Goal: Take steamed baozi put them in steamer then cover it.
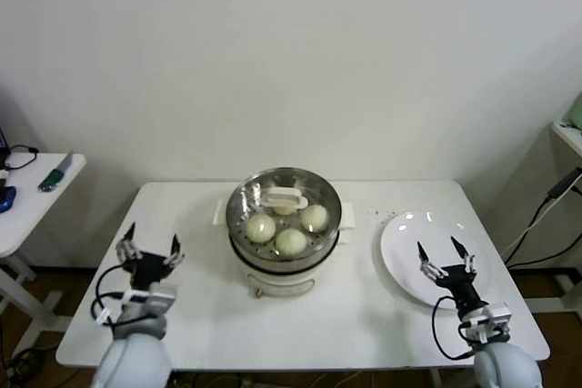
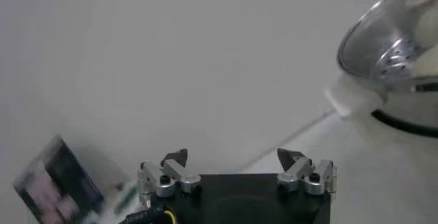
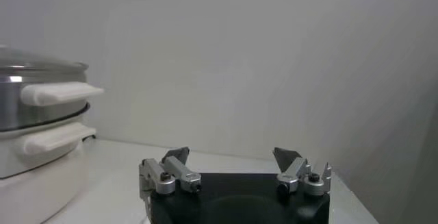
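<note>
A plain white wall (image 1: pixel 291 52) fills the back of the room, evenly lit with no strong shadows; in front of it stands a white rectangular tabletop (image 1: pixel 200 315) with rounded corners; to the robot's left a smaller white side table (image 1: pixel 27 211) carries a dark cable and a few small tools; at the far right edge a white shelf (image 1: pixel 568 138) shows, with dark cables (image 1: pixel 536 220) hanging below it; dark floor (image 1: pixel 41 302) is visible beneath the furniture.
</note>
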Tool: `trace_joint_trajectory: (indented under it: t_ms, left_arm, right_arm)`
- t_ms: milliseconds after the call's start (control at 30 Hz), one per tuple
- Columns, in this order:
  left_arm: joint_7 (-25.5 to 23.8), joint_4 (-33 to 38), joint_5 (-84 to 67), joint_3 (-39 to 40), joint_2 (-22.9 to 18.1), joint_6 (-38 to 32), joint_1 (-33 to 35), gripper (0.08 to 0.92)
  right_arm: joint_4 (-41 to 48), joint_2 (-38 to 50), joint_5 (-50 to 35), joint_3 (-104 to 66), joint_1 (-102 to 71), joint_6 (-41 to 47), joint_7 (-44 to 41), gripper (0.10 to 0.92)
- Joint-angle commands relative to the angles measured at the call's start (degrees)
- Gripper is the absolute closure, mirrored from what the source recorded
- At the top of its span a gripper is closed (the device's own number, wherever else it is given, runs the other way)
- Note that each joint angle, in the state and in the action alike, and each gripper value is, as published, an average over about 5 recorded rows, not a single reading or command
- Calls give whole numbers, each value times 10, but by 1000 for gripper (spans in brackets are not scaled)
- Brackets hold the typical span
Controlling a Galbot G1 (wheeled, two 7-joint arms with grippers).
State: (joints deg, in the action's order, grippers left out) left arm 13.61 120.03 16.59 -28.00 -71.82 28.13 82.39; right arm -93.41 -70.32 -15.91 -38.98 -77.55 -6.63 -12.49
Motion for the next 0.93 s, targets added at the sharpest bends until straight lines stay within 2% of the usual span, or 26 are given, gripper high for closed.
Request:
trace_joint_trajectory:
  t_ms: [33,267,933]
  left_arm:
    - [-35,-88,-301,-149,-67,-379,105,177]
    - [-52,-140,-298,-146,-77,-402,101,177]
    - [-97,-115,-225,-126,-80,-386,129,177]
  right_arm:
    - [-12,-2,-5,3,-9,-1,-5,203]
    - [-33,0,-6,3,-41,-1,-56,203]
    - [-38,-12,7,-4,-50,10,-54,203]
